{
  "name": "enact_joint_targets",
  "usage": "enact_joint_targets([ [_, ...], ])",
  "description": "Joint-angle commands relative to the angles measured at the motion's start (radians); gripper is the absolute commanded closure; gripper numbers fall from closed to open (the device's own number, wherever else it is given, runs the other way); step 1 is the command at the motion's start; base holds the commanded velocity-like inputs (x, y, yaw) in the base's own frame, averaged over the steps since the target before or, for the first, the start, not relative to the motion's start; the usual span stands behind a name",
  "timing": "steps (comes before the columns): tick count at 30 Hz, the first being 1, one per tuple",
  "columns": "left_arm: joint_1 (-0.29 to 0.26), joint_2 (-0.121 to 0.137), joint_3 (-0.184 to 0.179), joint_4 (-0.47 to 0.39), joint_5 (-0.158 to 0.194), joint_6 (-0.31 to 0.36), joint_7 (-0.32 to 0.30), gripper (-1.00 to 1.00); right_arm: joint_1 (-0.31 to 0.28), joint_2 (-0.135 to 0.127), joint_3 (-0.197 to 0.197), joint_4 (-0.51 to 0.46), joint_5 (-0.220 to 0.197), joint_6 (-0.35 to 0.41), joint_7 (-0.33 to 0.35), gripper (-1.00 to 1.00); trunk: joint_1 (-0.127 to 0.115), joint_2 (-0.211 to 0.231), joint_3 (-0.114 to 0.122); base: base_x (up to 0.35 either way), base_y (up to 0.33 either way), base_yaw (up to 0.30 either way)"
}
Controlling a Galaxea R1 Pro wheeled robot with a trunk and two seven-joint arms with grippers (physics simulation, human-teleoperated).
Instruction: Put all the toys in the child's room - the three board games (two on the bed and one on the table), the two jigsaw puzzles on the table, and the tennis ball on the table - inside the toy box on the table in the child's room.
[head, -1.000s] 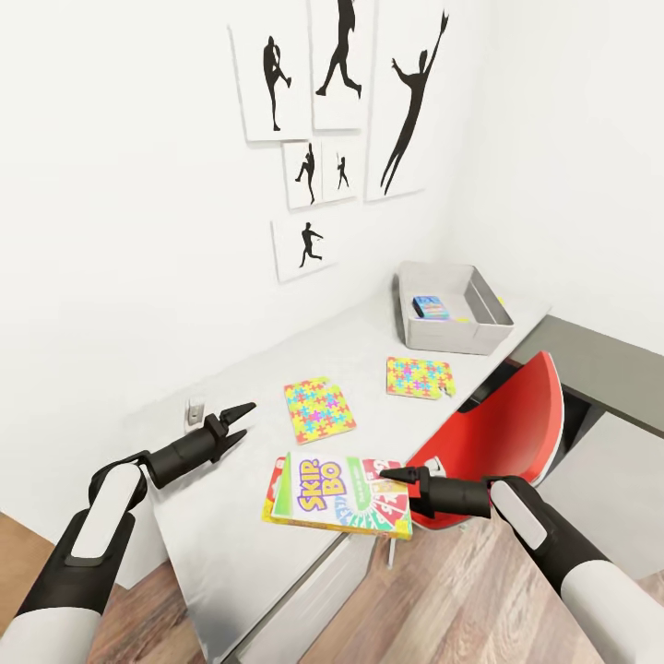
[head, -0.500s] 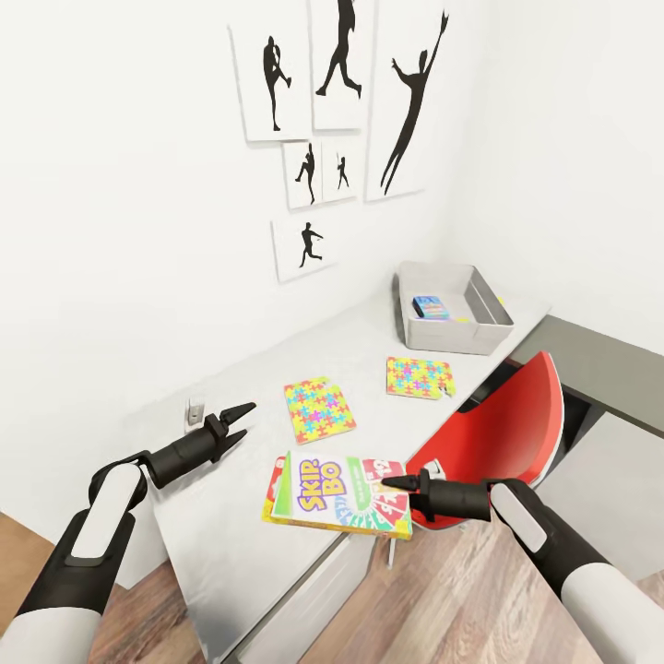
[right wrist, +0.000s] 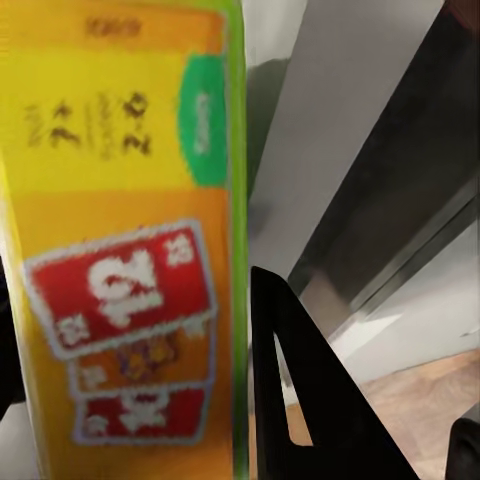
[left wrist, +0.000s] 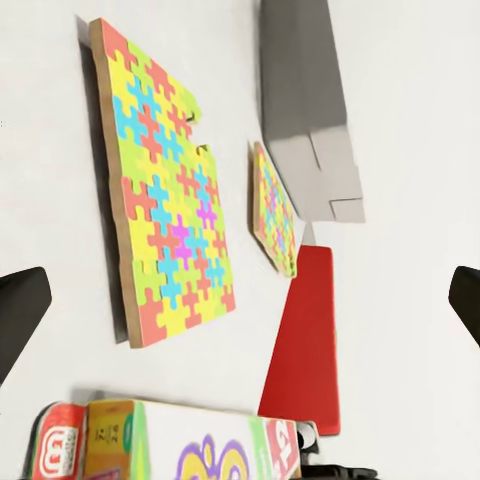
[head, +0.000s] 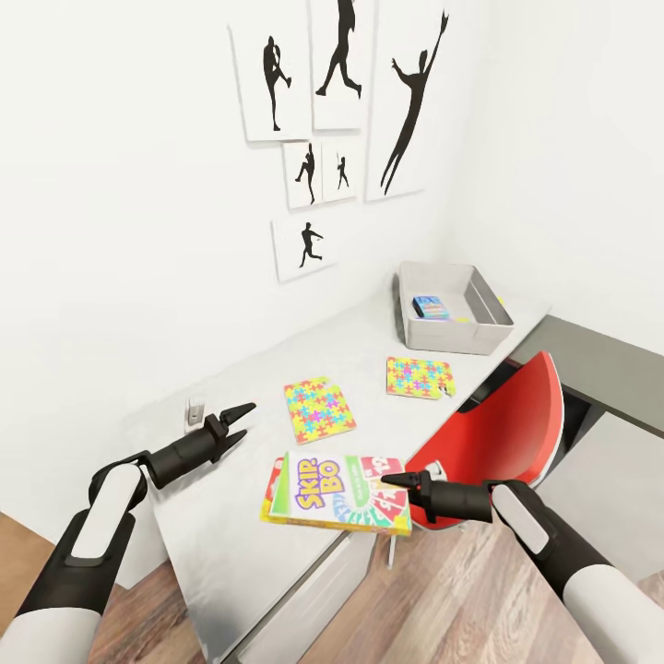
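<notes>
skip-bo box (head: 337, 493) at table (head: 231, 544) edge; 2 jigsaw puzzles (head: 319, 409) beyond.

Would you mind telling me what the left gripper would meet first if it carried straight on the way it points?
Probably the nearer jigsaw puzzle: the open left gripper points across the table at it, though it may pass above.

Both arms run white at the forearm, black at the joints. Left gripper (head: 242, 418) and right gripper (head: 391, 479): matte black, thin pointed fingers.

head view high over table (head: 240, 544), wrist views close, sharing Skip-Bo box (head: 337, 495)
</notes>
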Motion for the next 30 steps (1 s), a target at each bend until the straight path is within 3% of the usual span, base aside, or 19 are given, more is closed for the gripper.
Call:
enact_joint_targets([
  [1, -0.001, 0.0, 0.002, 0.001, -0.004, 0.004, -0.006, -1.0, -0.001, -0.002, 0.002, 0.0, 0.004, 0.0, 0.005, 1.0, 0.0, -0.001, -0.001, 0.0, 0.0, 0.0],
  [9, 0.001, 0.0, 0.001, 0.004, -0.008, -0.001, -0.008, -1.0, -0.001, -0.009, -0.001, -0.007, 0.0, 0.038, 0.007, 1.0, 0.0, -0.001, -0.001, 0.0, 0.0, 0.0],
  [21, 0.002, -0.001, -0.004, 0.011, -0.013, -0.006, -0.007, -1.0, 0.0, -0.021, -0.002, -0.058, -0.001, 0.038, 0.016, 1.0, 0.0, -0.001, -0.001, 0.0, 0.0, 0.0],
  [30, 0.003, -0.002, -0.006, 0.005, -0.007, -0.006, -0.018, -1.0, 0.001, -0.048, -0.002, -0.143, -0.001, 0.038, 0.017, 1.0, -0.034, 0.062, 0.027, 0.0, 0.0, 0.0],
])
